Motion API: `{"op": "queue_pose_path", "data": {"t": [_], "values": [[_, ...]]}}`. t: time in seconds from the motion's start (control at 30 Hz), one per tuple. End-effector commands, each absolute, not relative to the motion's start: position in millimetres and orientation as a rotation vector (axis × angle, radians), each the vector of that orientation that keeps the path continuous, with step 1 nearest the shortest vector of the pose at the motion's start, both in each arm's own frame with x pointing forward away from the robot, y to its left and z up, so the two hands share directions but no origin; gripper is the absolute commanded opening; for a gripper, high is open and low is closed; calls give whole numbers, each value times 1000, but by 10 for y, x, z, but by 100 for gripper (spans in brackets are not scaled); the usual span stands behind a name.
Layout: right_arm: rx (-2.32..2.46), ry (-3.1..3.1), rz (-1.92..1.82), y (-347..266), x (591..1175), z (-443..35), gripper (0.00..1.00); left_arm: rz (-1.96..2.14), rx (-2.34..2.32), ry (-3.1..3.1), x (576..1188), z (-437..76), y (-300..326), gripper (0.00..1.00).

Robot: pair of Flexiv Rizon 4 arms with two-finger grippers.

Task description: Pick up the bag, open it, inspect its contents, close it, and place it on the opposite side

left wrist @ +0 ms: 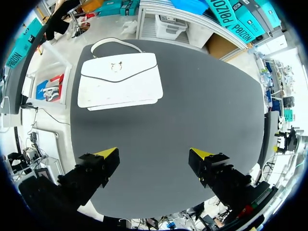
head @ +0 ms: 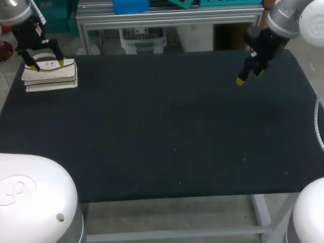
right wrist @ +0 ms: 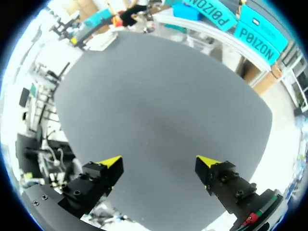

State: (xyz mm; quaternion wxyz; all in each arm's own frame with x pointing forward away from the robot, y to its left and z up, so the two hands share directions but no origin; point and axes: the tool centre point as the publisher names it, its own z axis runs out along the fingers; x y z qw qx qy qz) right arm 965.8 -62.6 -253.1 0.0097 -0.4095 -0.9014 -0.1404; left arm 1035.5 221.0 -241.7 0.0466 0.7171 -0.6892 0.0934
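A white flap handbag (head: 50, 76) lies flat at the far left corner of the black table (head: 167, 126). My left gripper (head: 46, 65) hangs above it, open and holding nothing. In the left wrist view the bag (left wrist: 120, 79) lies ahead of the spread fingers of the left gripper (left wrist: 154, 156), with its handle on the far side and a small metal clasp on the flap. My right gripper (head: 248, 76) hovers over the table's far right part, open and empty. In the right wrist view the right gripper (right wrist: 159, 161) faces bare table, and the bag (right wrist: 101, 41) shows small at the far corner.
Nothing else stands on the black tabletop (left wrist: 192, 110). The bag lies close to the table's left and far edges.
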Motion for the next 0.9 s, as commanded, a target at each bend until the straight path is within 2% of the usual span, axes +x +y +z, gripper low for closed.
{"op": "queue_pose_path", "data": {"t": [0.03, 0.47, 0.6, 0.9], "values": [[-755, -2905, -831, -693, 9624, -2563, 100, 290, 2177, -2097, 10385, -2424, 2226, 100], [-676, -2936, -788, -602, 9660, -2599, 100, 358, 2195, -2076, 10498, -2481, 2286, 100], [-470, -2972, -810, -314, 9639, -2711, 100, 456, 2224, -2010, 10696, -2573, 2541, 100], [-295, -2978, -866, -130, 9536, -2898, 100, 493, 2248, -1876, 11134, -2842, 3161, 100]]}}
